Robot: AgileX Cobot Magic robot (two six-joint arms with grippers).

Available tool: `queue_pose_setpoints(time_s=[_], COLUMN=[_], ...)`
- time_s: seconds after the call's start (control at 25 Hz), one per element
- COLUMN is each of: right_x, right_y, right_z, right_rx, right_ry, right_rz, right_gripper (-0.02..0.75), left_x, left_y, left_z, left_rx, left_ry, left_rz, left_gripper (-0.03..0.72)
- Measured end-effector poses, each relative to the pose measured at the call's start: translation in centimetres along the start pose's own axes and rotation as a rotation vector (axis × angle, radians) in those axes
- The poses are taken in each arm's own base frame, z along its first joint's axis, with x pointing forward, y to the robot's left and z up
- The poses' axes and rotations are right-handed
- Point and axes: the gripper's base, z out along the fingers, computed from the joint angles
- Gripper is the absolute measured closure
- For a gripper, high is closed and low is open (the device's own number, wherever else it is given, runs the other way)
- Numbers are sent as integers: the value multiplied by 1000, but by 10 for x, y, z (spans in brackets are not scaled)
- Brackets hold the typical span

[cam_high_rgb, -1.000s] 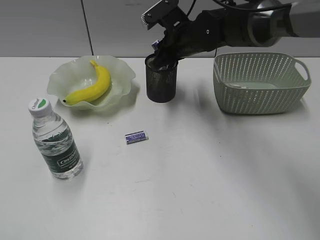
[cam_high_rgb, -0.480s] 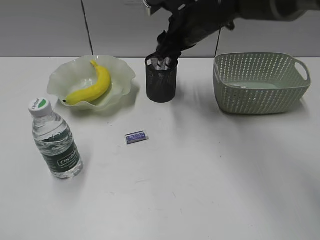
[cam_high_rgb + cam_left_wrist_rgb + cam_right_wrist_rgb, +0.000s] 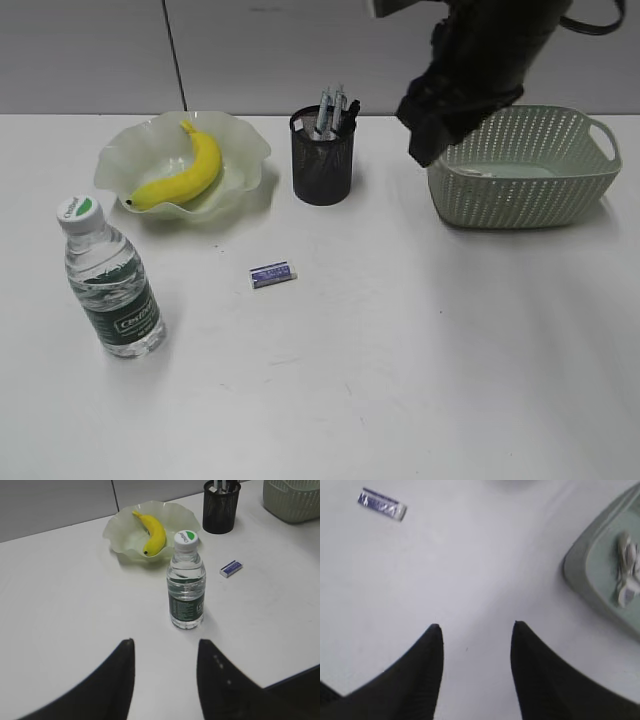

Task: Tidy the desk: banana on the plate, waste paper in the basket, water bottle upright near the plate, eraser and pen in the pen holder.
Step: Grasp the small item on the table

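Note:
The banana lies in the pale green plate at the back left. The water bottle stands upright in front of the plate; it also shows in the left wrist view. The black mesh pen holder holds pens. The eraser lies on the desk; the right wrist view shows it too. The waste paper lies in the basket. My right gripper is open and empty, high between holder and basket. My left gripper is open and empty, near the bottle.
A grey wall panel runs along the back edge of the desk. The basket stands at the back right, the plate at the back left, and the pen holder between them.
My right gripper has lifted out of the pen holder and swung up and to the right, toward the basket. The pens now stand uncovered in the holder.

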Motion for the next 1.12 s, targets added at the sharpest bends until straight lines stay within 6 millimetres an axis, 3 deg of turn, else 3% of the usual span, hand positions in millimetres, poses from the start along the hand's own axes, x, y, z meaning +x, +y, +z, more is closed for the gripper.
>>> queue_pose_setpoints(time_s=[0.28, 0.64, 0.88, 1.12], right_x=[81, 204, 276, 323], right_y=[19, 47, 63, 73], right_z=[-57, -110, -120, -120], right_rx=[-5, 16, 40, 72], right_ry=[26, -107, -266, -467], right_rz=[75, 105, 102, 95], right_gripper=[452, 462, 463, 465], left_x=[0, 0, 0, -7], left_y=[0, 0, 0, 0], left_z=[0, 0, 0, 15], left_rx=[0, -1, -2, 5], left_ry=[0, 0, 0, 102], left_rz=[0, 0, 1, 7], left_gripper=[379, 379, 379, 379])
